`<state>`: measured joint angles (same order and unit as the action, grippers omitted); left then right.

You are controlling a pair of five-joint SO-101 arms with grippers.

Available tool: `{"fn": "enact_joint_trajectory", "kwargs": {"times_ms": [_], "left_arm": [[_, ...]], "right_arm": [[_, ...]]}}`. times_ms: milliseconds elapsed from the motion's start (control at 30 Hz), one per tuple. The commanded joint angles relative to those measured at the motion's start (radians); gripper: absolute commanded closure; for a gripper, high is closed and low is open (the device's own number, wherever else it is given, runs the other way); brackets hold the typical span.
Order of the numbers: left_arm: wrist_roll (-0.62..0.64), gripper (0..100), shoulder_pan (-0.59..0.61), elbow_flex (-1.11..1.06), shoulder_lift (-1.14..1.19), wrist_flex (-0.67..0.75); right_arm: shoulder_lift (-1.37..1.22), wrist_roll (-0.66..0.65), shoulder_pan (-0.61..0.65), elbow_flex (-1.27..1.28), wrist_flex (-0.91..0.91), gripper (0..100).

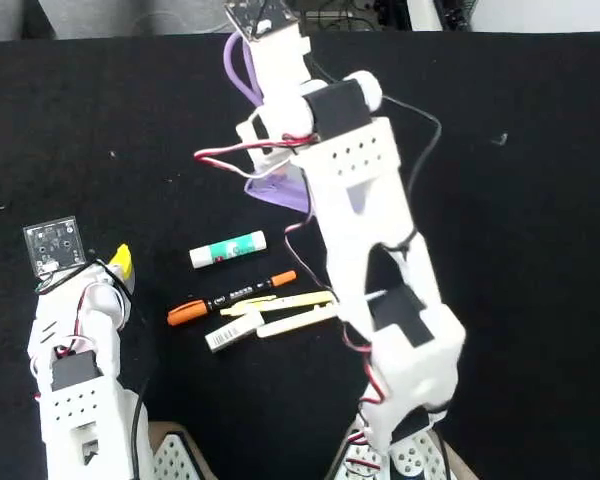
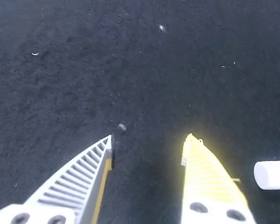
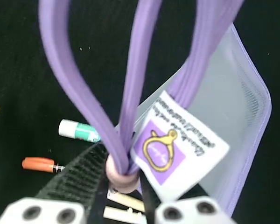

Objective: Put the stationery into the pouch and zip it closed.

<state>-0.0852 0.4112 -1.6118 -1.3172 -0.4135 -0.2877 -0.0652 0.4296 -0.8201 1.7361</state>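
Observation:
The clear pouch [image 1: 283, 188] with purple trim hangs above the back middle of the black table, its purple strap [image 1: 242, 70] looping upward. My right gripper [image 3: 124, 186] is shut on the strap's bead [image 3: 121, 173], next to the white tag [image 3: 177, 145], with the pouch [image 3: 235, 112] hanging beyond it. A glue stick [image 1: 227, 249], an orange marker [image 1: 230, 298], two pale sticks [image 1: 283, 312] and a small white barcoded piece [image 1: 228, 336] lie loose in the middle. My left gripper [image 2: 149, 137] stands open over bare table left of the glue stick [image 2: 272, 174].
The right arm [image 1: 365, 230] stretches across the table's centre, just right of the loose stationery. The black cloth [image 1: 520, 200] spreads bare to the far right and far left. The left arm's base [image 1: 75, 400] sits at the front left corner.

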Motion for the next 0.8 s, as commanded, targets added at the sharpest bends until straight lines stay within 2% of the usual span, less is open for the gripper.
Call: {"fn": "enact_joint_trajectory", "kwargs": {"times_ms": [0,300,600,767], "left_arm": [[-0.014,75,-0.03,0.012,-0.009,0.018],[-0.014,75,-0.041,0.012,-0.009,0.018],[-0.014,75,-0.041,0.012,-0.009,0.018],[-0.014,75,-0.042,0.013,-0.009,0.018]], "right_arm": [[0.16,-0.021,-0.011,0.073,0.023,98.8],[0.503,-0.025,-0.009,0.45,-0.084,98.8],[0.869,-0.025,-0.011,1.055,-0.497,98.8],[0.901,-0.025,-0.011,1.155,-0.577,98.8]]}}
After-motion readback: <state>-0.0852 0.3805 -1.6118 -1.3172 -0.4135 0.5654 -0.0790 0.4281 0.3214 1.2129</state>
